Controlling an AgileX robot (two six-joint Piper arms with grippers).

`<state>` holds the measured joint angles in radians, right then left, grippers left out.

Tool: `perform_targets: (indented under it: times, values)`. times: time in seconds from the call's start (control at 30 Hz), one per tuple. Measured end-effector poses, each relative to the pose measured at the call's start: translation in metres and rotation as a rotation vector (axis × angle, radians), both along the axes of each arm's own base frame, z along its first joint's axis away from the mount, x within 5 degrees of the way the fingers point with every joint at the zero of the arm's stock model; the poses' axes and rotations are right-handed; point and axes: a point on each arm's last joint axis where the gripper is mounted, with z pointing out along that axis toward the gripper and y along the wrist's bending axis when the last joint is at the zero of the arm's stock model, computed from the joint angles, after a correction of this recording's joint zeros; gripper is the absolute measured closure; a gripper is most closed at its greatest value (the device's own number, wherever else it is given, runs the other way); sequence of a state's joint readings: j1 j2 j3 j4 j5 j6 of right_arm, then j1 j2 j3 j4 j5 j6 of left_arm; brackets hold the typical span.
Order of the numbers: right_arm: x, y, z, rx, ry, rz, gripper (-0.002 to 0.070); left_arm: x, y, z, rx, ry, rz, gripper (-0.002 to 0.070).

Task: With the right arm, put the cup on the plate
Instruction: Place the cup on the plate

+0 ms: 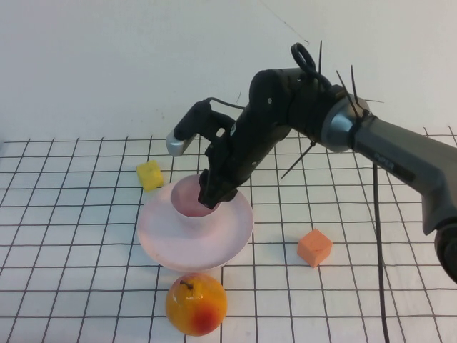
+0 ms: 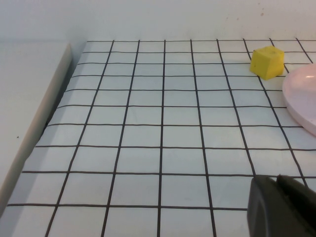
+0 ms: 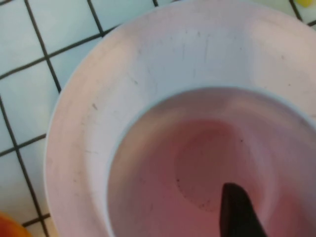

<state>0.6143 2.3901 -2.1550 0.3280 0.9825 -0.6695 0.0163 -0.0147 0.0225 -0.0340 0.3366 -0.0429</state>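
Note:
The pale pink cup [image 1: 187, 200] stands upright in the middle of the round pale pink plate [image 1: 214, 239]. My right gripper [image 1: 214, 194] reaches down over the cup's right rim and is partly open. In the right wrist view one dark fingertip [image 3: 237, 212] sits inside the cup [image 3: 163, 163], the plate [image 3: 98, 98] lies around it, and the other finger is hidden. My left gripper [image 2: 276, 180] is out of the high view; it hovers shut and empty over the grid mat, left of the plate's edge [image 2: 303, 94].
A yellow cube [image 1: 149, 174] lies just behind the plate's left side and also shows in the left wrist view [image 2: 267, 61]. An orange cube [image 1: 314, 247] lies right of the plate. A yellow-red fruit [image 1: 196, 304] lies just in front of the plate.

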Motion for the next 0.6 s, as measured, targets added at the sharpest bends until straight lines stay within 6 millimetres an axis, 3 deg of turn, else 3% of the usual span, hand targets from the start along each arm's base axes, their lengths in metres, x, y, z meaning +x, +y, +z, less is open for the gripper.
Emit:
perform_targets:
  times: [0.13,0.33,0.47,0.6]
  values:
    - [-0.002,-0.002,0.020,0.021,-0.032,0.003,0.0360,0.000,0.000,0.000,0.000,0.000,0.000,0.0678]
    - [-0.008,-0.006,0.052,0.056,-0.081,0.004,0.0266,0.000,0.000,0.000,0.000,0.000,0.000,0.0678]
    - [-0.014,-0.010,0.075,0.070,-0.116,0.013,0.0253,0.000,0.000,0.000,0.000,0.000,0.000,0.0678]
    - [-0.024,-0.020,0.112,0.073,-0.199,0.031,0.0275,0.000,0.000,0.000,0.000,0.000,0.000,0.0678]
